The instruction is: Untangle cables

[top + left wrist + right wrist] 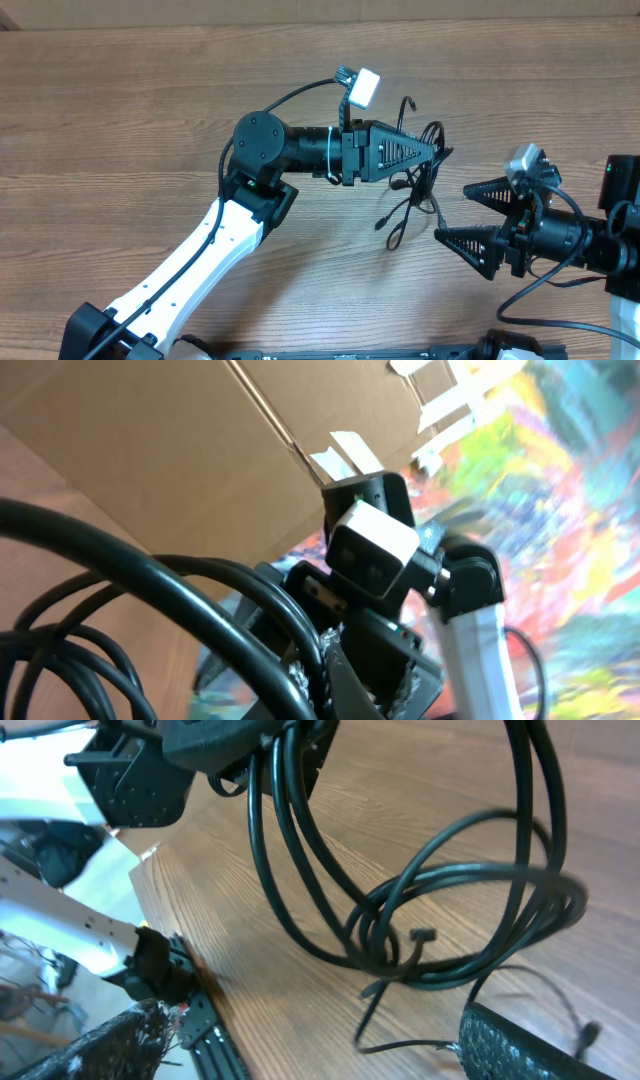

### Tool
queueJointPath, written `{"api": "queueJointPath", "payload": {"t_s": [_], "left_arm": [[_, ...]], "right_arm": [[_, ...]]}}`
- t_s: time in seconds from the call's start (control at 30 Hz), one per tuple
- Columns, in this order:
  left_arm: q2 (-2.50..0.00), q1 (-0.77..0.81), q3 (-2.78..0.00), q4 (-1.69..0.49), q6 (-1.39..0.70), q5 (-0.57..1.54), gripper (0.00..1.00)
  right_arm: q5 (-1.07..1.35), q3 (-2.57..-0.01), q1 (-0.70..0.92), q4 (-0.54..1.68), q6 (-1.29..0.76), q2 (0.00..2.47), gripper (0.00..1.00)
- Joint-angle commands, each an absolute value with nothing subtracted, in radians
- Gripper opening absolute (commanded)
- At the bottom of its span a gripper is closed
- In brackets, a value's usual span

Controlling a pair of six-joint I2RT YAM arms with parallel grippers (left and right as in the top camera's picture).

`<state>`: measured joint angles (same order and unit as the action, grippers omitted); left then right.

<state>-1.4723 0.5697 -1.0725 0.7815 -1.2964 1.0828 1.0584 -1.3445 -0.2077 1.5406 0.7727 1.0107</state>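
Observation:
The cables (410, 195) are a tangled bunch of thin black cords above the table's middle right. My left gripper (438, 153) points right and is shut on the cables, with loops hanging from it well above the wood. In the left wrist view the cables (180, 610) fill the near foreground, pinched in the jaws (322, 672). My right gripper (455, 213) is open, just right of the bunch and not touching it. In the right wrist view the cables (400, 935) hang from the left gripper (230, 745), with the open right fingers (310, 1055) on either side below.
The wooden table (120, 120) is bare. The right arm's white camera (370, 550) shows in the left wrist view. A black rail (205, 1020) runs along the table's edge. A cardboard wall (150, 450) stands behind.

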Motion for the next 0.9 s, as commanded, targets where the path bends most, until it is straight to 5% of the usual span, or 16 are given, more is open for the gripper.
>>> {"api": "queueJointPath", "payload": {"t_s": [0.0, 0.6, 0.73, 0.87], "left_arm": [[-1.472, 0.577, -1.082, 0.794, -1.45, 1.062, 0.04], [-1.472, 0.636, -1.082, 0.793, -1.534, 0.976, 0.04], [-1.472, 0.635, -1.082, 0.793, -1.55, 0.996, 0.04], [-1.472, 0.635, -1.082, 0.793, -1.55, 1.007, 0.04]], "right_arm": [[1.083, -1.348, -0.202, 1.538, 0.848, 1.011, 0.91], [1.12, -1.348, -0.071, 1.526, 0.873, 1.073, 0.89], [1.12, -1.348, -0.067, 1.524, 0.872, 1.089, 0.73], [1.121, -1.348, -0.067, 1.525, 0.864, 1.098, 0.36]]}}
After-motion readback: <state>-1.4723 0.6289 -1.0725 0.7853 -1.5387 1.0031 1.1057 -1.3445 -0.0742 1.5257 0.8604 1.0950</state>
